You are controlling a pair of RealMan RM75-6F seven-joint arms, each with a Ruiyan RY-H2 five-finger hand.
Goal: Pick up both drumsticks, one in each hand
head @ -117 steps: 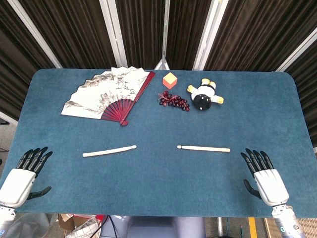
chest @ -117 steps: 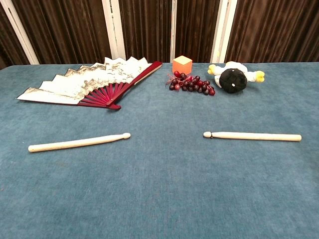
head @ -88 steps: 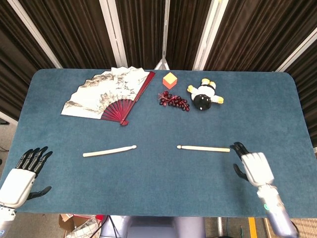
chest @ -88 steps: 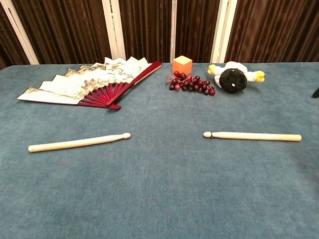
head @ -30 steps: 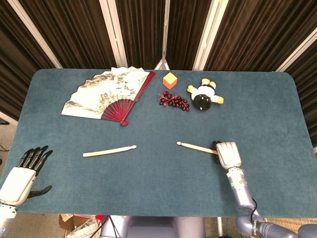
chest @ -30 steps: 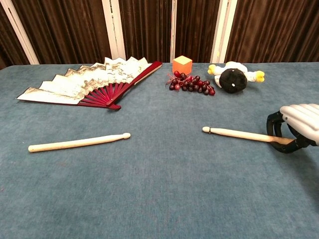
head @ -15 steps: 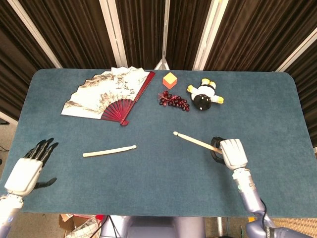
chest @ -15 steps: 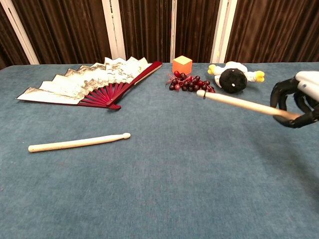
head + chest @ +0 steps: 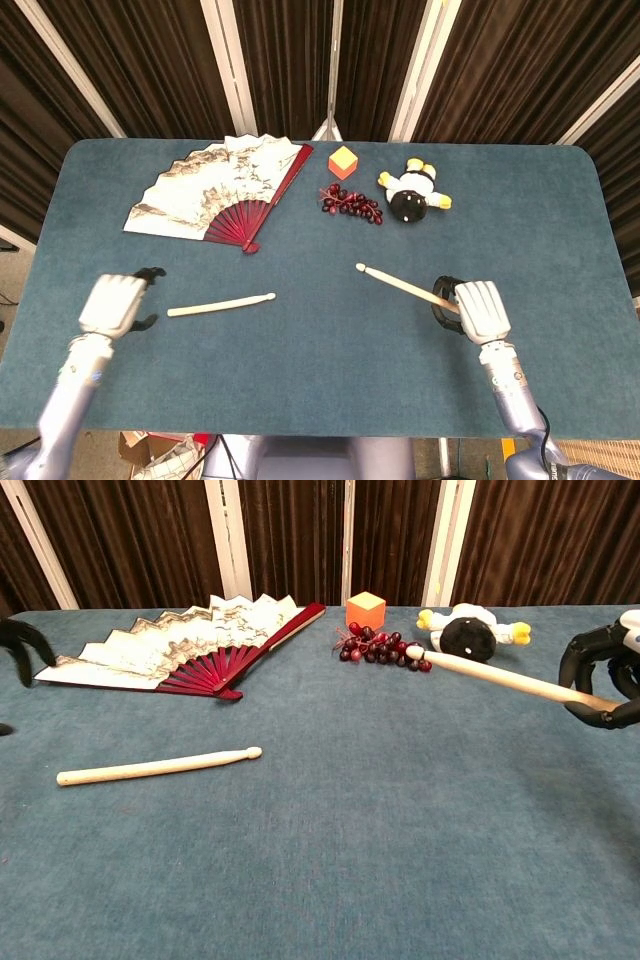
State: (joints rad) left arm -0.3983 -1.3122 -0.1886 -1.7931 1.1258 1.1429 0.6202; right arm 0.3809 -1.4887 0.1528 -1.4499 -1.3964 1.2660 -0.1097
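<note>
Two pale wooden drumsticks. One drumstick (image 9: 221, 304) (image 9: 157, 766) lies flat on the blue table, left of centre. My left hand (image 9: 117, 302) hovers just left of its butt end with fingers spread and nothing in it; only dark fingertips (image 9: 20, 640) show at the chest view's left edge. My right hand (image 9: 476, 309) (image 9: 605, 680) holds the butt of the other drumstick (image 9: 402, 285) (image 9: 510, 680) above the table, its tip pointing left and away.
Along the far side lie an open paper fan (image 9: 222, 187) with red ribs, an orange cube (image 9: 343, 161), dark red grapes (image 9: 351, 202) and a black-and-white plush toy (image 9: 413, 193). The blue table (image 9: 320, 370) ends at its near edge below both forearms.
My left hand has moved forward and to the right, close to the lying drumstick's butt. My right hand has shifted slightly right with its drumstick still lifted.
</note>
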